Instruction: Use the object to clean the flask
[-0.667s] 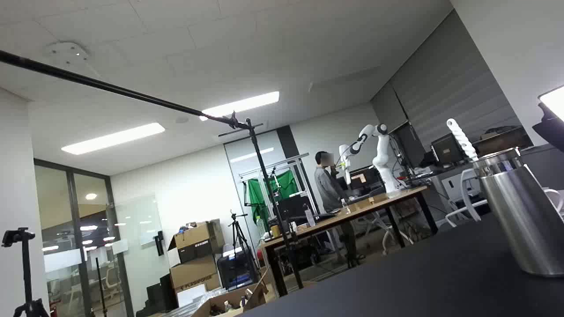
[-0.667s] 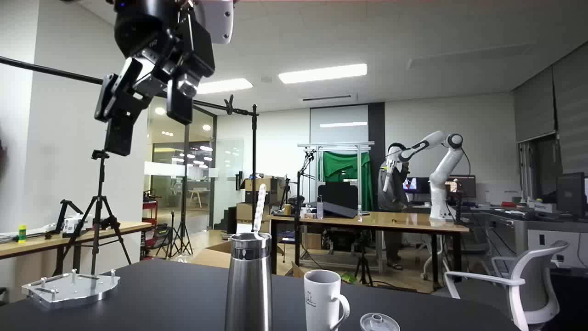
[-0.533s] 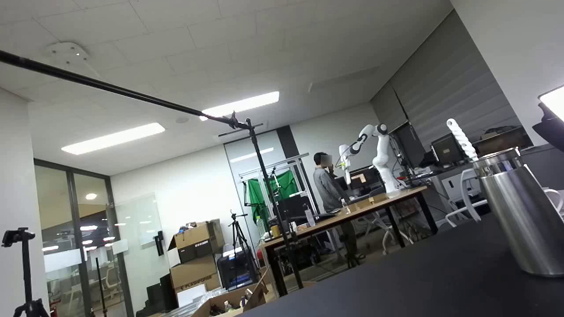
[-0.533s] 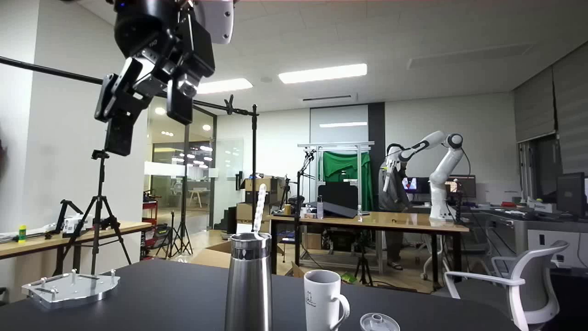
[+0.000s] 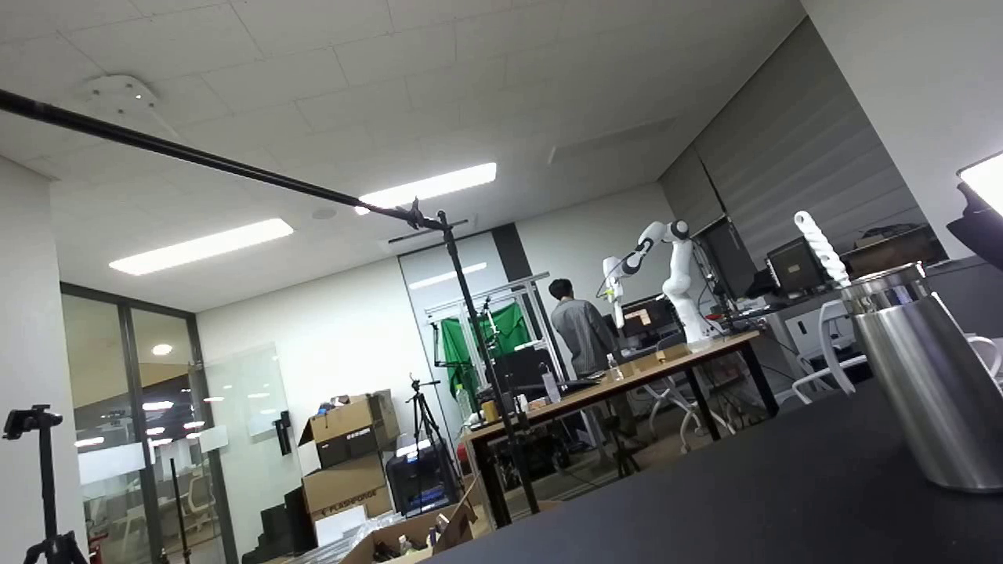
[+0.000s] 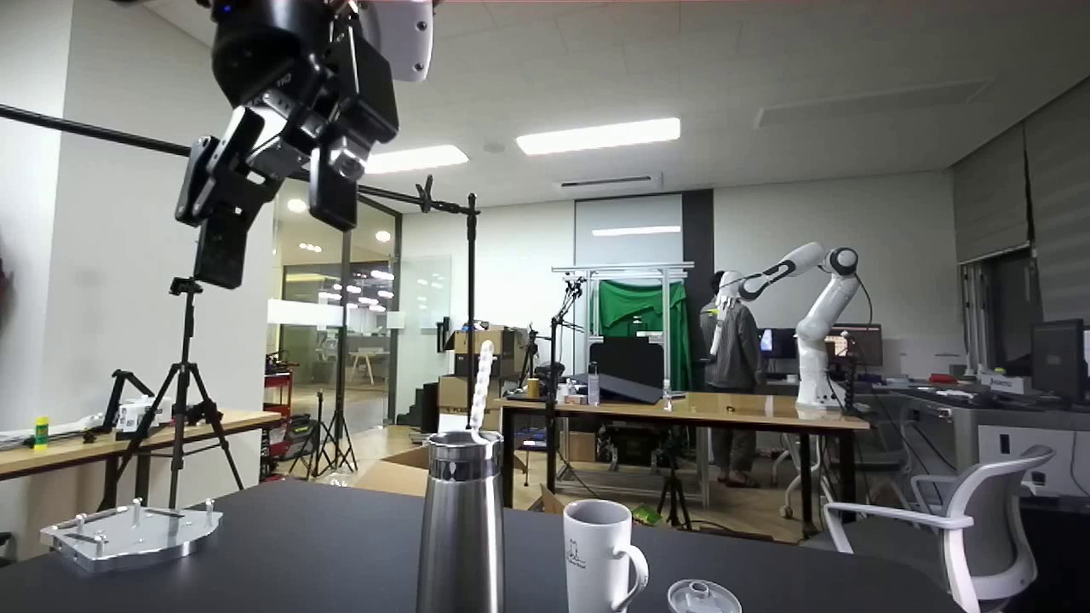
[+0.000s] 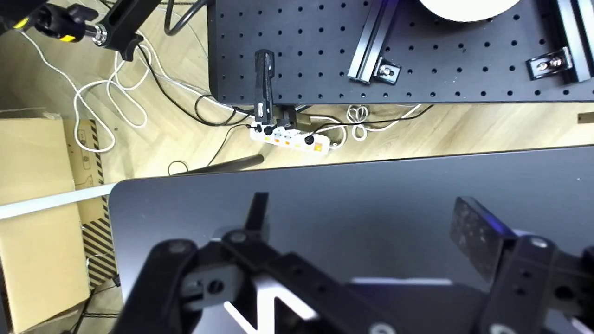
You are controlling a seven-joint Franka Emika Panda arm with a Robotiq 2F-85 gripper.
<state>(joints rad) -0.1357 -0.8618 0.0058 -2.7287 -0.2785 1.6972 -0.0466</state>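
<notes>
The flask (image 6: 462, 536) is a brushed-silver metal cylinder standing upright on the dark table; it also shows at the right edge of an exterior view (image 5: 928, 384). The object (image 6: 483, 383) is a whitish twisted stick leaning in the flask's mouth; it also shows in an exterior view (image 5: 821, 247). Its lower part is hidden inside the flask. My gripper (image 6: 278, 238) hangs well above the table, higher than the flask and left of it in that view. In the wrist view, the gripper (image 7: 363, 206) has its fingers wide apart with nothing between them. Flask and object are out of the wrist view.
A white mug (image 6: 596, 553) stands right of the flask, with a small translucent lid (image 6: 702, 598) beside it. A metal plate with pegs (image 6: 132, 538) lies at the left of the dark table (image 6: 324, 545). The wrist view shows a perforated black board (image 7: 306, 51) across a floor gap.
The gripper, the flask and the object have not visibly moved. Only the person in the background has turned away.
</notes>
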